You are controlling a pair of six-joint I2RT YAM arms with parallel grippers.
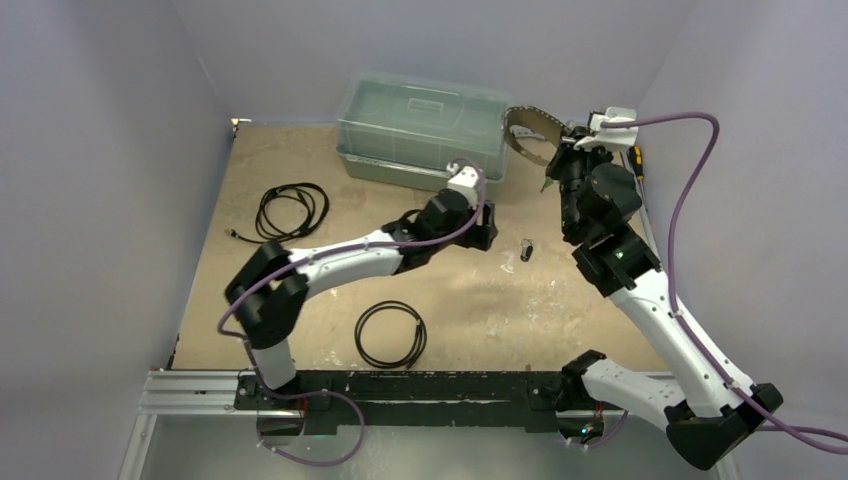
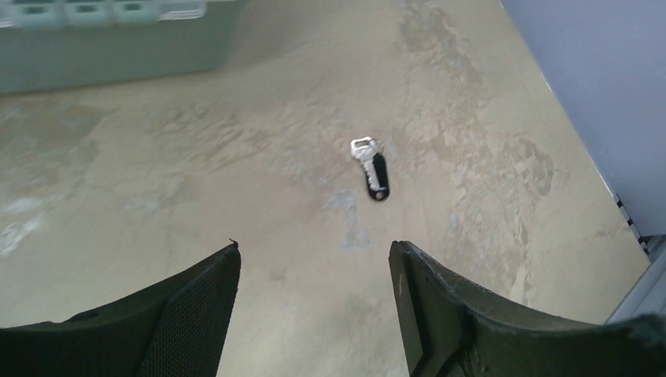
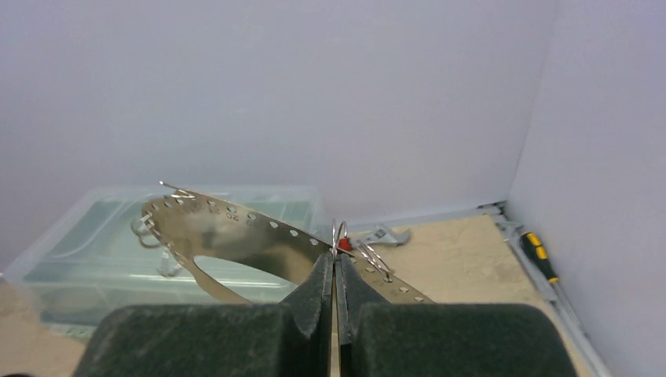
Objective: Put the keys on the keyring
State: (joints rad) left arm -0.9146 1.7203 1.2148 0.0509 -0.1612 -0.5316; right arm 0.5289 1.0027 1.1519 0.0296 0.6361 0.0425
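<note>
Key pick-up looks in hand: the left gripper (image 2: 314,263), spread, hovers short of a key (image 2: 371,169) lying toward the bench's (image 2: 157,181) right edge. The right gripper (image 3: 335,263) pinches the keyring (image 3: 236,225) aloft near the far-right corner. The next move likely calls for advancing, lowering and straddling the key.

No writing, label, brand, number or sign can be read on anything but the metal keyring, which bears small numbers.

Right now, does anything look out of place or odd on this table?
One black-headed key lies alone on the table, ahead of the open left gripper, apart from the perforated metal keyring the right gripper pinches aloft.
</note>
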